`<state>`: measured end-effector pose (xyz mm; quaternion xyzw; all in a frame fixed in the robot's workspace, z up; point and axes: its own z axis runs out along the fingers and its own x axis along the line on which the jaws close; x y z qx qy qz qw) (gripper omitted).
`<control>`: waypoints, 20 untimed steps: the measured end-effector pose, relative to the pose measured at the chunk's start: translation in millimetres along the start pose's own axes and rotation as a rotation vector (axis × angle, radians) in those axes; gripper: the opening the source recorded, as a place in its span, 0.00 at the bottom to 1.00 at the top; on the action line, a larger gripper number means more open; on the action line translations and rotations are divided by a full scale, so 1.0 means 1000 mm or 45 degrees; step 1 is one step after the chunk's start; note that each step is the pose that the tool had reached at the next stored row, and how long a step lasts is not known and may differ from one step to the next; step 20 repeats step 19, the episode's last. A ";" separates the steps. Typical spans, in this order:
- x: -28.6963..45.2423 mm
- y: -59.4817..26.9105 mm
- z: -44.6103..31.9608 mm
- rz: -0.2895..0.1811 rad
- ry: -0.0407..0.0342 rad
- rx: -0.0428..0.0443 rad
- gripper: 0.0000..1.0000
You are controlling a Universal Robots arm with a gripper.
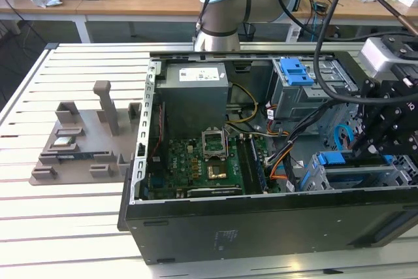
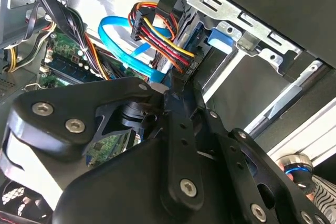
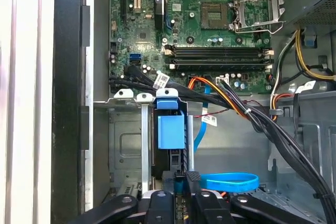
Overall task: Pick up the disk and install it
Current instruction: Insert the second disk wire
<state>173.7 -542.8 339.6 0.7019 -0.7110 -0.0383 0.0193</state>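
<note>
First wrist view, nearest the camera: the gripper [image 3: 185, 178] is seen with its black linkages drawn in toward the centre. The fingers [image 3: 192, 177] appear to be closed narrowly on the near end of the disk [image 3: 170, 129], though the contact itself is partly hidden by the linkages. The disk is held edge-on, so that only its thin side and the blue plastic rail with its tab are presented. Its long axis is judged to run straight away from the fingers, in line with the gripper's own reach, toward the motherboard [image 3: 210, 24]. The disk is already standing within the metal drive cage [image 3: 123, 129], just beside the cage's empty slots with their pale tabs. It appears largely inserted, although whether it is fully seated cannot be told.

A looped blue data cable [image 3: 231, 182] is lying close beside the gripper, apart from the disk. A bundle of black, orange and yellow cables [image 3: 262, 119] is strung across between the cage and the motherboard, near the far end of the disk. It is judged to be the thing most likely to be caught.

Farther off, in the exterior view, the arm is seen reaching into the open computer case [image 1: 261, 220] toward the exterior view's right. The case is resting on the slatted desk [image 1: 65, 227], with a grey fixture tray [image 1: 72, 142] set well apart.
</note>
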 end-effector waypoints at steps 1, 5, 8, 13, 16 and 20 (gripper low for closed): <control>0.0000 0.0003 -0.0035 0.000 -0.0005 0.000 0.24; -0.0018 0.0019 -0.0230 0.000 -0.0002 0.000 0.16; -0.0023 0.0029 -0.0350 0.000 -0.0002 0.000 0.11; -0.0025 0.0035 -0.0429 0.000 -0.0005 0.000 0.11; -0.0025 0.0036 -0.0433 0.000 -0.0022 0.000 0.11; -0.0025 0.0036 -0.0434 0.000 -0.0023 0.000 0.11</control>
